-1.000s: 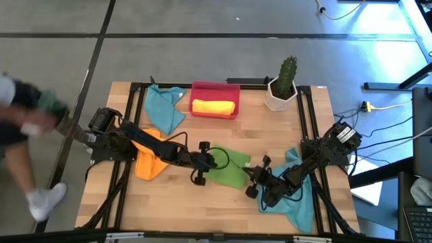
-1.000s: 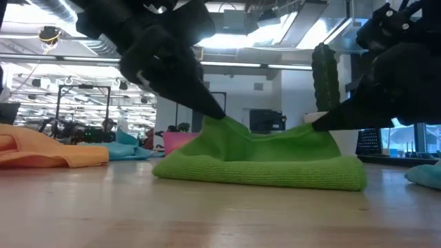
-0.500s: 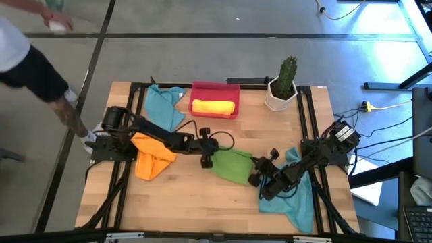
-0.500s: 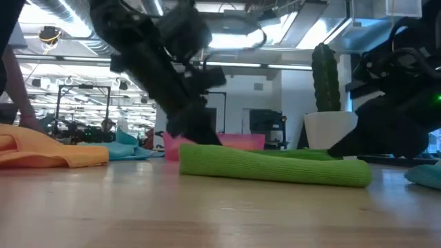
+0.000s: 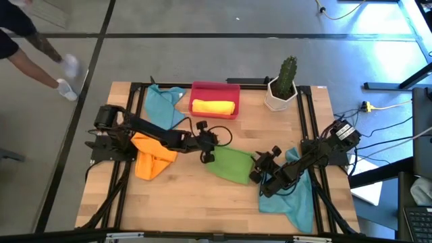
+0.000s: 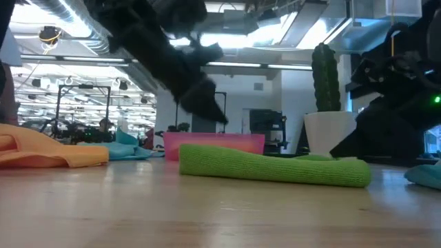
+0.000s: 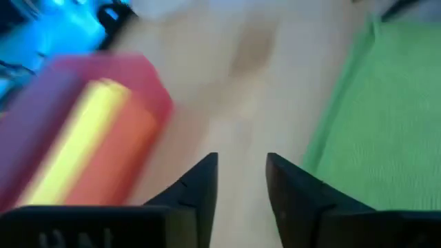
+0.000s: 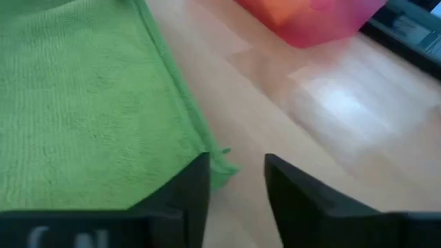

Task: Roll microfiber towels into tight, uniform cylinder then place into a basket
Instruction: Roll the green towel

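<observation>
Green towel is soft, limp and light; we'd pinch its corners. Left end effector and right end effector both released, flanking it.

Wood table w/ towels, red basket, cactus pot.

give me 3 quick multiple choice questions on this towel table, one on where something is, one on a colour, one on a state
1. Where is the rolled yellow towel?
A. in the red basket
B. beside the cactus pot
C. under the left arm

2. What colour is the towel lying between the two grippers?
A. teal
B. orange
C. green

3. How is the left gripper?
A. shut on the green towel
B. open, holding nothing
C. shut on the basket

Answers: A, the high view shows it inside the basket; C, green cloth mid-table; B, the wrist view shows parted fingers over bare wood.
</observation>
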